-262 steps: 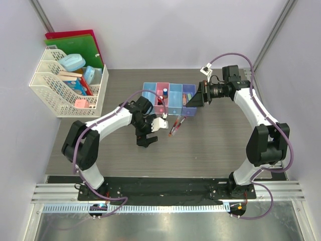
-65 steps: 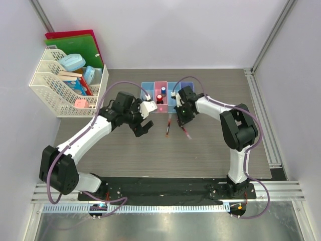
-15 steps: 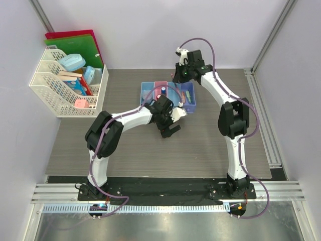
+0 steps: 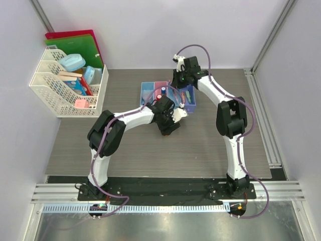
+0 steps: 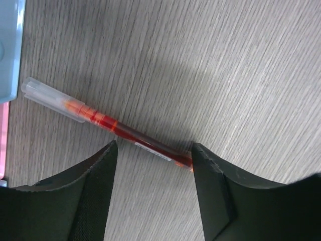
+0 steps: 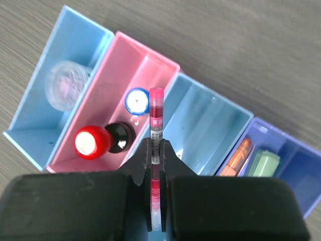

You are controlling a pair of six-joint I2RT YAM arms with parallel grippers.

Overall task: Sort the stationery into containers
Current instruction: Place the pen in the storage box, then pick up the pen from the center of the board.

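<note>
- Left gripper [image 5: 153,145] straddles the loose pen [image 5: 108,123] at mid-frame, jaws half-wide; next, close squarely on its barrel.
- Right gripper [image 6: 156,150] pinches a second pen [image 6: 156,108] above the bins [image 6: 210,120]; release should follow.

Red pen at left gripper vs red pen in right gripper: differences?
The thin red-and-black pen at the left gripper lies flat on the grey wood-grain table, between open jaws, ungripped; the thin red pen in the right gripper is clamped, held over the coloured plastic bins. Both are slim red pens.
</note>
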